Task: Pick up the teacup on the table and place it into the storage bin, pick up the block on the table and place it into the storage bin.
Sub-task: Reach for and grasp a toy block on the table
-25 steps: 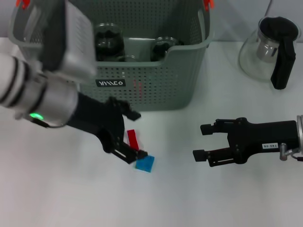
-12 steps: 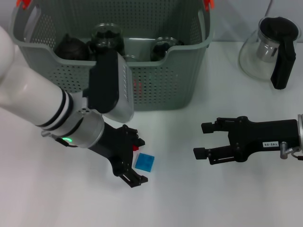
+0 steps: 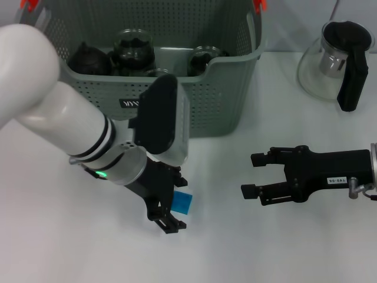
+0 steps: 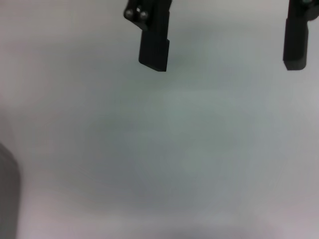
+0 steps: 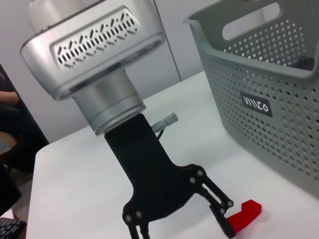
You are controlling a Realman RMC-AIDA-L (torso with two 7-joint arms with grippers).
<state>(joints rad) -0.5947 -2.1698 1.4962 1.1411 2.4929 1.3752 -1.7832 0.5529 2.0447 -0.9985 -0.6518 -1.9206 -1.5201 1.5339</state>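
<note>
Landmark: the storage bin (image 3: 194,112), grey-green and perforated, standing at the far side of the tabletop (image 3: 283,247); every place below is given from it.
Inside the bin: several dark, rounded vessels (image 3: 132,50) lie in it. Whether one of them is the teacup cannot be told from here, but no teacup shows on the tabletop, so that half of the task is judged done.
Block: a blue block (image 3: 182,202) lies flat on the tabletop in front of the bin's near wall, well short of it and not yet lifted.
Red piece: a small red L-shaped piece (image 5: 244,214) lies on the tabletop next to the left fingers, on the bin's near side; in the head view the arm hides it.
Left gripper: the left gripper (image 3: 171,204) is down at the tabletop in front of the bin, right at the blue block. Its fingers (image 3: 174,223) are spread, one on each side of the block as seen from the head; the left wrist view shows both tips apart over bare surface, with nothing pinched.
Right gripper: the right gripper (image 3: 252,175) hangs idle in front of the bin and off toward the glass teapot's (image 3: 336,59) side, fingers spread and empty.
Progress: judged past halfway.
Left to do: close on the block, lift it, carry it over the bin's near wall and let go inside.
Risk: the red piece lies close enough to be nudged or caught along with the block.
</note>
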